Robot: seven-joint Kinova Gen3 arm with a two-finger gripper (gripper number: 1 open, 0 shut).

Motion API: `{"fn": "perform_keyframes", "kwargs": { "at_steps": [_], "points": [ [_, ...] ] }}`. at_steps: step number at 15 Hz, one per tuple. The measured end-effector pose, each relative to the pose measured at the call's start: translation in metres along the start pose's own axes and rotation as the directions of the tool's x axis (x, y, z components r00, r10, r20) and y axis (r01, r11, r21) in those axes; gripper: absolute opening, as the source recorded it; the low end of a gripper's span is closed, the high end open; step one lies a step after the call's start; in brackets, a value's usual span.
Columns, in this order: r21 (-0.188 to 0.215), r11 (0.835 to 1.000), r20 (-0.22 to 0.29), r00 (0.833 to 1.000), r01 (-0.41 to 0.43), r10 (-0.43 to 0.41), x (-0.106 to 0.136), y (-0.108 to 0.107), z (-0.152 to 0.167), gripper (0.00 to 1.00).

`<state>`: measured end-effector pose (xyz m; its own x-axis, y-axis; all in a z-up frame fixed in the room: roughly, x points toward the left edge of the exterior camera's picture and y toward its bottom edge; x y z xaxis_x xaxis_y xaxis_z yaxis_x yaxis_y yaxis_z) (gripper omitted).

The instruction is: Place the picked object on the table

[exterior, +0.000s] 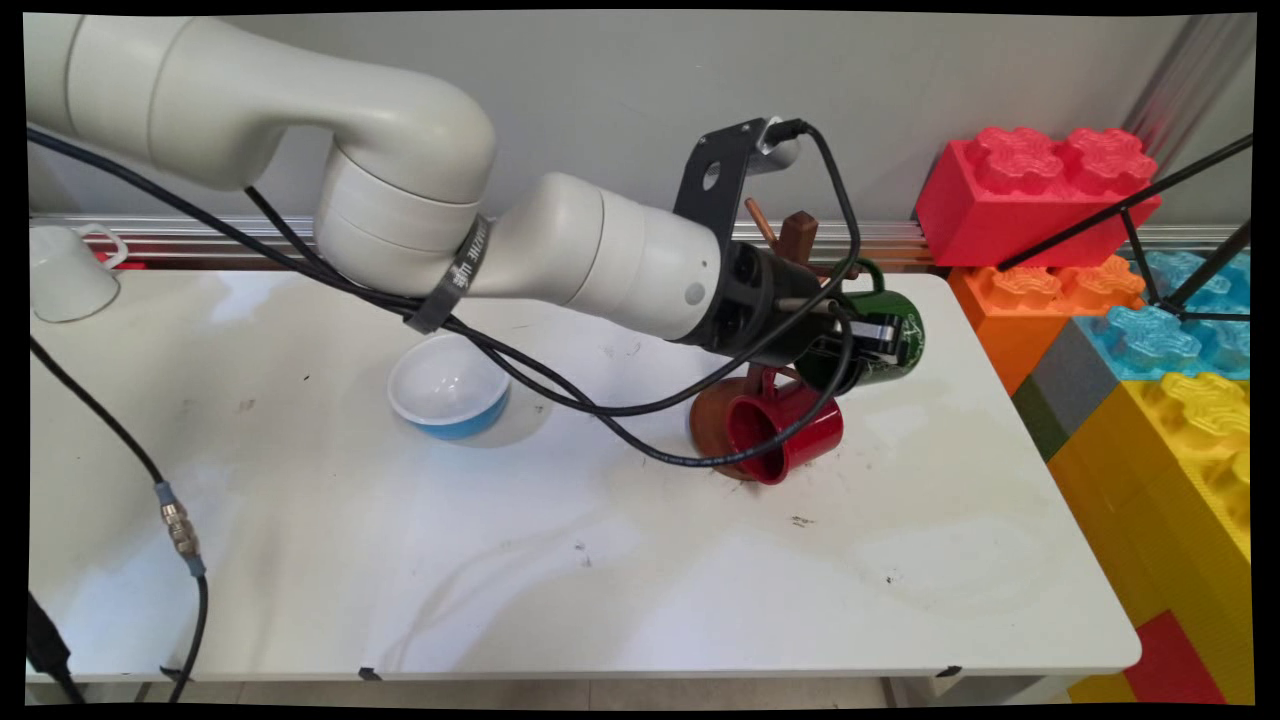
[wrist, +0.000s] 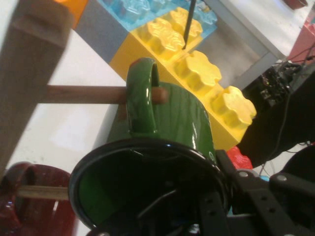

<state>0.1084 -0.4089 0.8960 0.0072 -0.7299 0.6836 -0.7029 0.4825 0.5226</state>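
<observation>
Fingers (exterior: 885, 338) pinch the rim wall of a glossy green mug (exterior: 890, 345), one inside its dark mouth and one outside, clamped on it. The mug lies tilted sideways at about 3 o'clock of the worktop (exterior: 600, 560), its rounded loop handle (wrist: 141, 98) threaded over a smooth wooden peg (wrist: 86, 94) of a brown mug tree (exterior: 797, 240). Just below, at 7 o'clock of the green mug, a shiny red mug (exterior: 785, 432) hangs on a lower peg, mouth facing the camera, over the tree's round wooden base. A blue bowl (exterior: 450, 388) with a white inside sits well apart at 9 o'clock. Knobbly plastic bricks (exterior: 1150, 330) stack beyond the worktop's right edge.
</observation>
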Motion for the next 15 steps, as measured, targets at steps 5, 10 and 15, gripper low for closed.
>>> {"fn": "perform_keyframes", "kwargs": {
  "at_steps": [5, 10, 15],
  "points": [
    [-0.046, 0.999, 0.012, 1.000, -0.005, 0.006, -0.002, 0.018, -0.004, 0.00],
    [-0.083, 0.996, 0.028, 1.000, -0.013, 0.015, -0.006, 0.033, -0.009, 0.00],
    [-0.145, 0.987, 0.082, 0.994, -0.065, 0.077, -0.017, 0.050, -0.020, 0.00]
  ]
}}
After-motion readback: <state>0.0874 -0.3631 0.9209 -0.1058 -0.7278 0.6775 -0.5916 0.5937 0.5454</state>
